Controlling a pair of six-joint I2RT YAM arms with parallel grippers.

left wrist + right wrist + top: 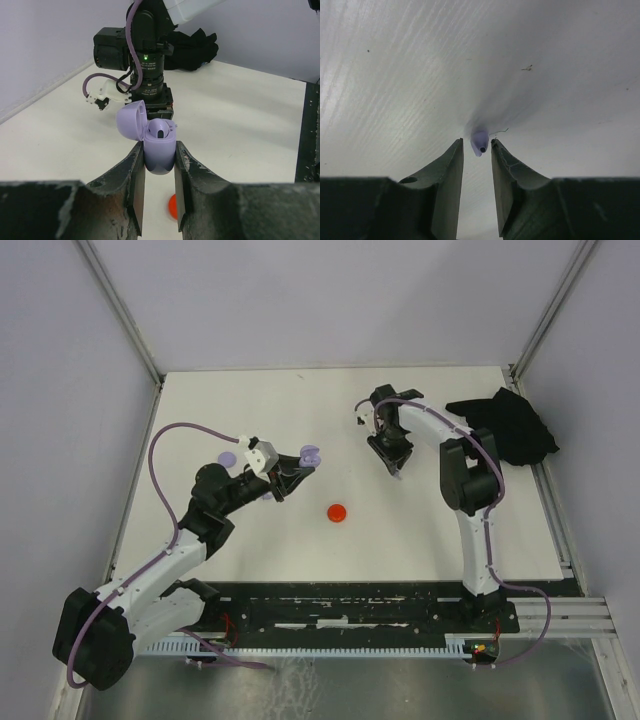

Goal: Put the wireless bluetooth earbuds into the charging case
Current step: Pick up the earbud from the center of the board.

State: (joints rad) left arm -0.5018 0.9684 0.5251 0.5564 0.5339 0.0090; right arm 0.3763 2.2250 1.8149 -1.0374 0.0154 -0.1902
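Lilac earbud [480, 142] is lying on the white surface [420, 530], right at the tips of the right fingers [451, 170], which are standing narrowly apart, one on each side of it; a sliver of surface is showing beside it, so nothing is being pinched yet. Over on the other side, the left fingers [135, 175] are clamping the lilac charging case [160, 150] by its sides and holding it up off the surface, lid [131, 120] hanging open; a pale piece is sitting in one well, though whether it is a seated bud I cannot tell. The bud on the surface is looking tiny, hard, glossy and featherlight, so I am expecting it to squirt out or roll under a sloppy squeeze; the safest hold is looking like the rounded body, square across its middle, leaving the tip free to lead into the well. A red disc [337, 512] is sitting between the arms, apart from both
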